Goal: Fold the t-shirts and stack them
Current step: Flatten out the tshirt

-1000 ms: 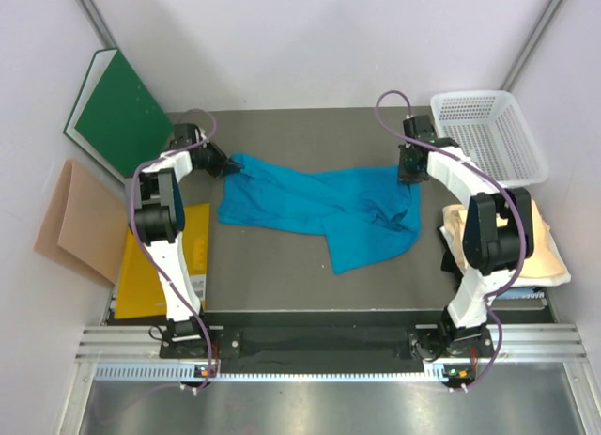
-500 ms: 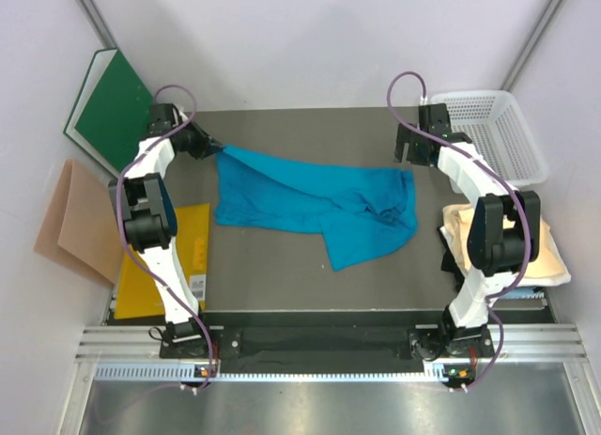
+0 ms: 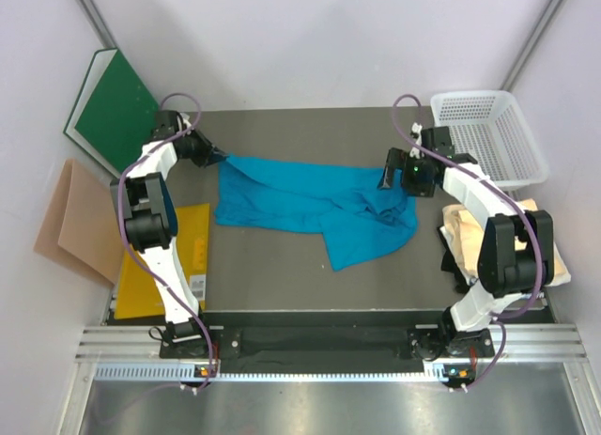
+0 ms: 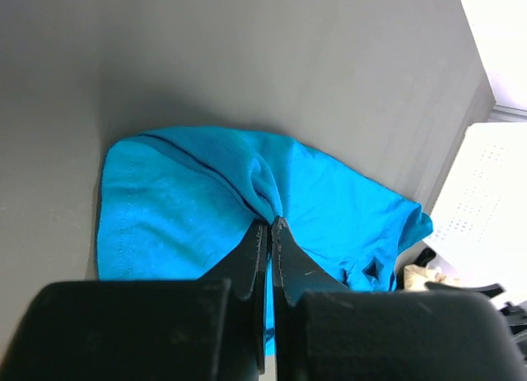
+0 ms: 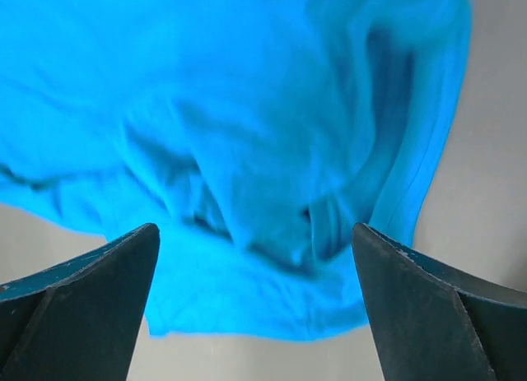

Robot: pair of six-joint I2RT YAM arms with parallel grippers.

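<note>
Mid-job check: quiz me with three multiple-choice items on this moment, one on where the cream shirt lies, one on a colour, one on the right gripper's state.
1. Where does the cream t-shirt lie?
A. Against the far wall
B. At the right edge of the table
C. Spread across the table's middle

2. The left gripper is shut on a t-shirt of which colour?
A. Cream
B. Green
C. Teal-blue

3. How is the right gripper?
A. Open, over the teal-blue t-shirt
B. Shut on the cream t-shirt
C. Shut on the teal-blue t-shirt

Answers:
1 B: the top view shows it at the right edge.
2 C: the left wrist view shows the jaws closed on teal-blue cloth.
3 A: the right wrist view shows its fingers wide apart above the cloth.
</note>
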